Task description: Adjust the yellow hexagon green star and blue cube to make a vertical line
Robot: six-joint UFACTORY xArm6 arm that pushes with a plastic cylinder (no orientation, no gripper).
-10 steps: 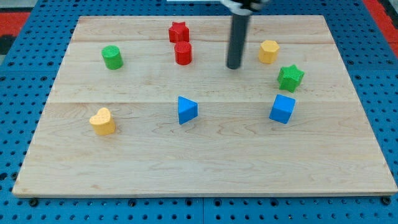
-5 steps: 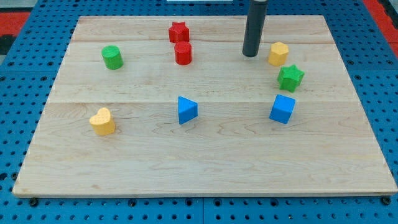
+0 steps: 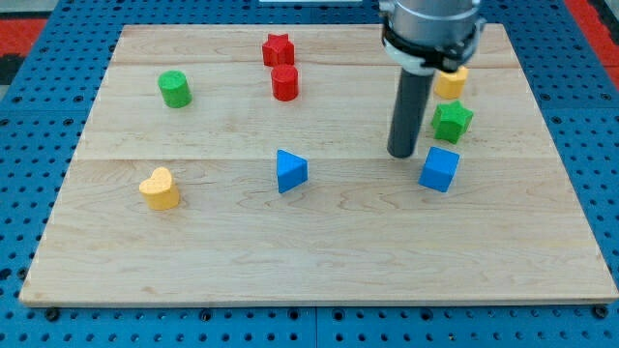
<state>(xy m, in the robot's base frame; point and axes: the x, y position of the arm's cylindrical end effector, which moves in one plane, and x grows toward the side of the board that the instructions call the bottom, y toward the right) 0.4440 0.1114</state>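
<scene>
My tip (image 3: 402, 154) sat on the wooden board (image 3: 319, 261), just left of the blue cube (image 3: 439, 169) and a little apart from it. There was no hand to open or close, only the plain rod. The green star (image 3: 452, 121) stood just beyond the cube, to the rod's right, and the yellow hexagon (image 3: 451, 81) lay farther back, partly hidden behind the arm. All three kept near the board's right edge with a strip of bare wood beside them. Left of my tip the board lay open as far as the blue triangular block (image 3: 290, 171). The near part of the board was bare.
</scene>
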